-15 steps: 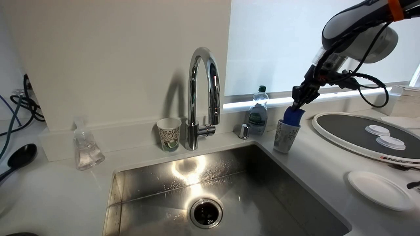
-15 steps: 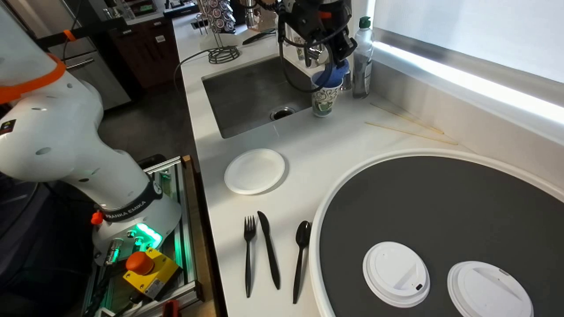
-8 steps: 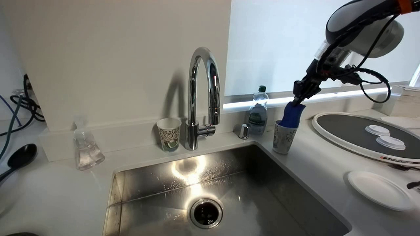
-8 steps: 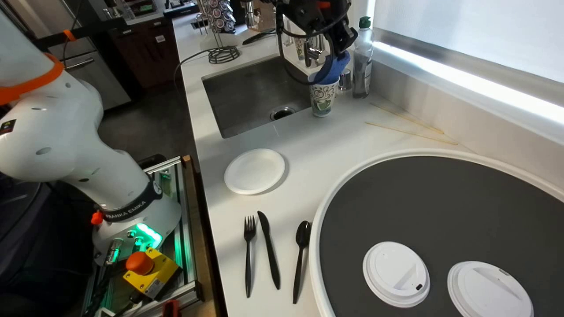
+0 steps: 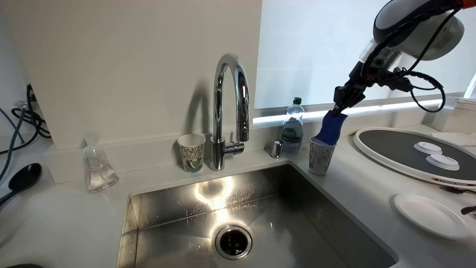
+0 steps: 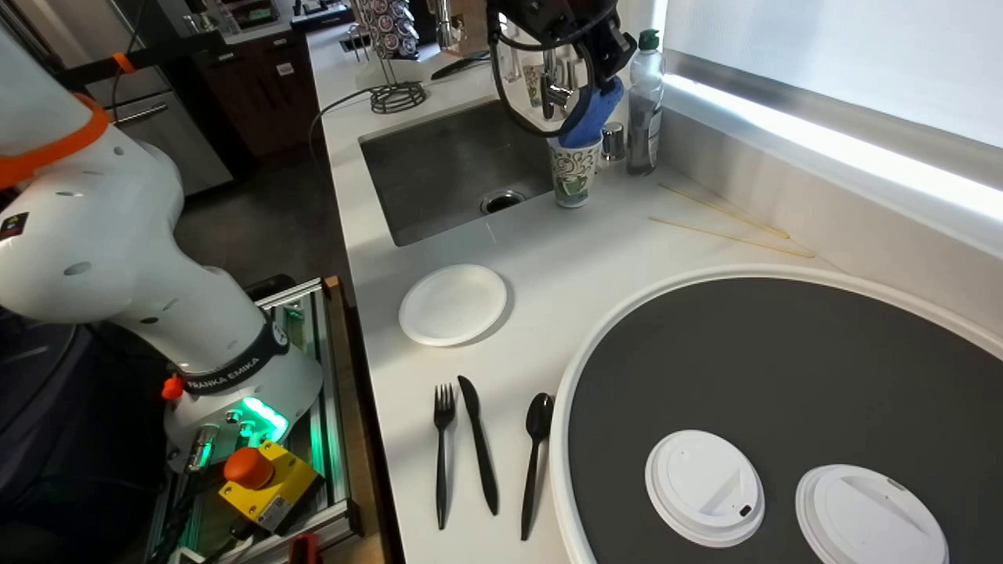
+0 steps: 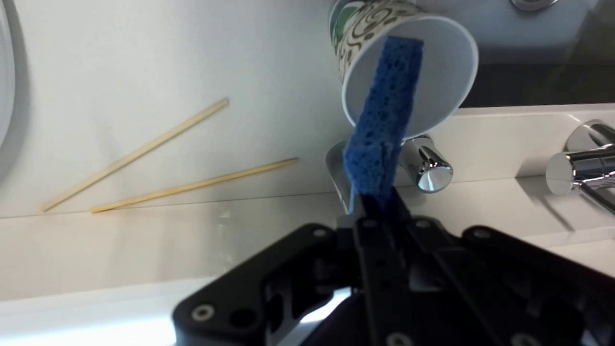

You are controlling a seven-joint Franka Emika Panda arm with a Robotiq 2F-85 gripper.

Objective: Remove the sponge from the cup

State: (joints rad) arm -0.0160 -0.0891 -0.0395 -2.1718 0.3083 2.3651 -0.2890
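Jaws pinching blue sponge (image 7: 384, 105), bottom at mouth of patterned cup (image 5: 320, 160), "FRANKA EMIKA" on arm base (image 6: 223, 403)

From the cup (image 5: 319, 162) in an exterior view, the sponge (image 5: 331, 128) at its mouth is toward one o'clock, the tray (image 5: 386, 145) three, the plate (image 5: 431, 216) four, the sink (image 5: 293, 234) eight, the tap's base (image 5: 217, 159) nine.

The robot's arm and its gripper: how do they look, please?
The arm is smooth, rounded and white, with an orange band and a black collar lettered FRANKA EMIKA. The gripper is black and angular, showing round screws; black cables loop nearby.
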